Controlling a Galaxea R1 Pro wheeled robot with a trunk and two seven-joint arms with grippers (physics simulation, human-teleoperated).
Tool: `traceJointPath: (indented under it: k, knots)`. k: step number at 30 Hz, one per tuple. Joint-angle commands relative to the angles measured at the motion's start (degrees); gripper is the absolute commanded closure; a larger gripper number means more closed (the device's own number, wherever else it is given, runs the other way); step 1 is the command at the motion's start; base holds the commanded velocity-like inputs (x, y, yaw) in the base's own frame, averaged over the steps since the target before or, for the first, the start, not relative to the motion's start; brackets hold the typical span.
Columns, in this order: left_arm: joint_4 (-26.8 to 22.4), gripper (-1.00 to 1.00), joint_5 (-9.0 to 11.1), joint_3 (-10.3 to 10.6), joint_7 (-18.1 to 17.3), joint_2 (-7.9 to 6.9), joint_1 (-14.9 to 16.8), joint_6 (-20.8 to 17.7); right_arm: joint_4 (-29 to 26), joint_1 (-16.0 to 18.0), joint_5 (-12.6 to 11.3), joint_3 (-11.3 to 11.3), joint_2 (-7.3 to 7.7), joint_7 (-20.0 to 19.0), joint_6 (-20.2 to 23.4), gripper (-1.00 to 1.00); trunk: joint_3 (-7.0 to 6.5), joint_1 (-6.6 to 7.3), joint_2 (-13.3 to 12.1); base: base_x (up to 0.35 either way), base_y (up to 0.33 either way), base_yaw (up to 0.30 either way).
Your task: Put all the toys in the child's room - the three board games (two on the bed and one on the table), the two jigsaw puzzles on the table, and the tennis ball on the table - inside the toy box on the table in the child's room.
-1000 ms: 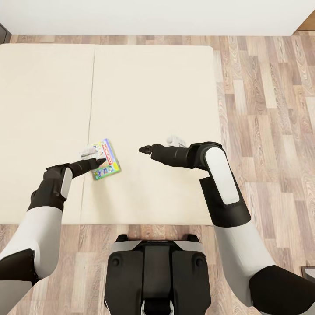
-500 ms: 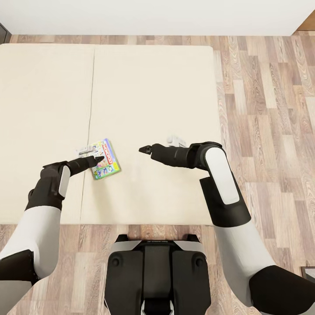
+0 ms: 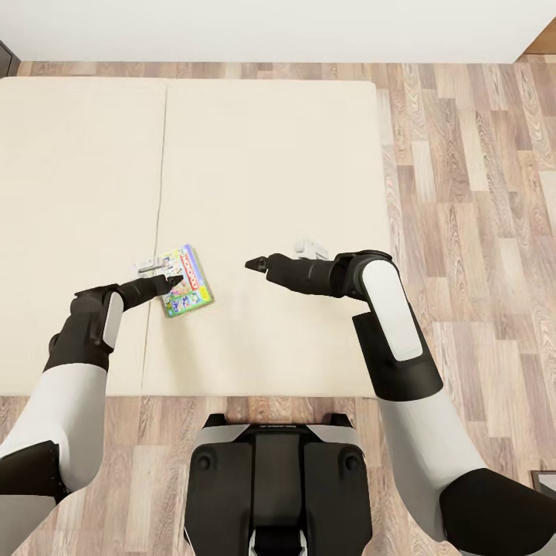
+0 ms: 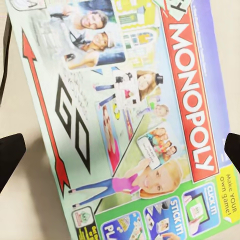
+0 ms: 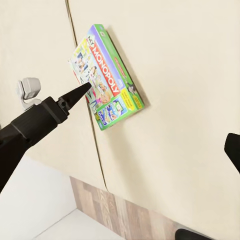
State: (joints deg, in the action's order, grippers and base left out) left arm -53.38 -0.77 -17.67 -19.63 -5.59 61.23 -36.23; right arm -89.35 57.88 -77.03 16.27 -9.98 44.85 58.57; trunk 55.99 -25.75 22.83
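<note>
While hovering unchanged, left gripper (image 3: 176, 281) wide over flat pale blue-green Monopoly board game (image 3: 188, 281) | beige bed (image 3: 270, 170), frame centre-left | grasp pending | right gripper (image 3: 252, 264) state unclear

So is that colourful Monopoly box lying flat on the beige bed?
Yes, flat: the colourful Monopoly box lies face-up on the beige bed.

A bedroom in a home: a low bed (image 3: 262, 154) with a plain beige mattress fills the head view from 9 to 1 o'clock. Wood-plank flooring (image 3: 471, 193) runs along 3 o'clock and 6 o'clock, with a white wall (image 3: 270, 31) at 12. A Monopoly board game (image 3: 188, 281) lies on the mattress.
</note>
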Motion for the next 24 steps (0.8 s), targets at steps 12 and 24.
traceJointPath:
  k: [12,24]
  knots:
    - [-0.06,-1.0,-0.08,-0.08,-0.4,0.09,0.03,-0.33,-0.04,0.04,-0.5,-0.01,-0.02,0.59,0.13,-1.0,0.06,-0.03,0.09,0.082,0.0,0.0]
    - [-0.06,-1.0,-0.1,-0.15,-0.4,-0.18,0.03,-0.33,-0.04,0.04,-0.49,-0.01,-0.02,0.59,0.14,-1.0,0.06,-0.03,0.09,0.018,0.0,0.0]
